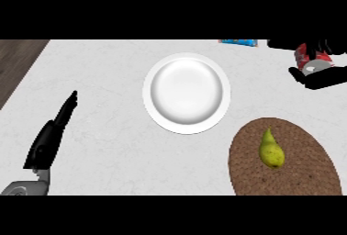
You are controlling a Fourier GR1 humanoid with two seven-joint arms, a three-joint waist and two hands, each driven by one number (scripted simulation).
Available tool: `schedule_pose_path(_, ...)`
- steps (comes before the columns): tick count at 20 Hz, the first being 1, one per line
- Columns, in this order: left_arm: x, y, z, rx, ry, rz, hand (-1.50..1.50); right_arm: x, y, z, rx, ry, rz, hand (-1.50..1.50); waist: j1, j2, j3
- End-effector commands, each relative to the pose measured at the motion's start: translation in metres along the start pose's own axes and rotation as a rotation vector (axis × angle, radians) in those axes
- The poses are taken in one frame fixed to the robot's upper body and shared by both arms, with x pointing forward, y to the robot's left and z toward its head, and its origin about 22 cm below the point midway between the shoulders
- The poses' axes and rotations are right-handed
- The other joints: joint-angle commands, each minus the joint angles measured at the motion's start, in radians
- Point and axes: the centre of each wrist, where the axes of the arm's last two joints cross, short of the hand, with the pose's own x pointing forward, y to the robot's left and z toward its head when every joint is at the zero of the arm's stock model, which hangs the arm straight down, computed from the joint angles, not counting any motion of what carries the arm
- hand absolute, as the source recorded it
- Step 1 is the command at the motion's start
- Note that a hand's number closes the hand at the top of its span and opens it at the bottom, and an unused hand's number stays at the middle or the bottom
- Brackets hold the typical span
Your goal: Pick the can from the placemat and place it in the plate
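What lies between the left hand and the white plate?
Nothing: in the head view only bare counter lies between the left hand and the plate.

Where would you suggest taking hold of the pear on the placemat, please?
Around the pear's wide lower belly, coming from above with fingers closing across its width: it lies flat on the placemat, narrow tip pointing away, and its long sides are free.

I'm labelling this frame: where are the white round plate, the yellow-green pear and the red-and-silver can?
White round plate (186,93), head view: bare centre.
Yellow-green pear (271,149), head view: mid-body.
Red-and-silver can (313,62), head view: side showing between fingers.
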Motion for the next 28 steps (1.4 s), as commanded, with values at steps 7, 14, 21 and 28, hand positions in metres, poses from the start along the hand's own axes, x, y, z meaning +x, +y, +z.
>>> schedule_pose_path(7, -0.011, 0.031, 0.004, 0.064, 0.057, -0.007, 0.00, 0.001, 0.016, -0.061, 0.044, -0.409, -0.235, 1.50, -0.079, -0.025, -0.005)
schedule_pose_path(14, -0.032, 0.038, 0.027, 0.088, 0.099, -0.012, 0.00, 0.075, 0.034, -0.133, 0.135, -0.460, -0.302, 1.50, -0.119, -0.039, -0.007)
schedule_pose_path(21, -0.027, 0.014, 0.042, 0.099, 0.091, -0.020, 0.00, 0.139, 0.090, -0.165, 0.247, -0.432, -0.348, 1.50, -0.121, -0.041, -0.007)
schedule_pose_path(28, -0.031, 0.026, 0.032, 0.103, 0.101, -0.024, 0.00, 0.178, 0.147, -0.171, 0.404, -0.408, -0.250, 1.50, -0.122, -0.036, -0.008)
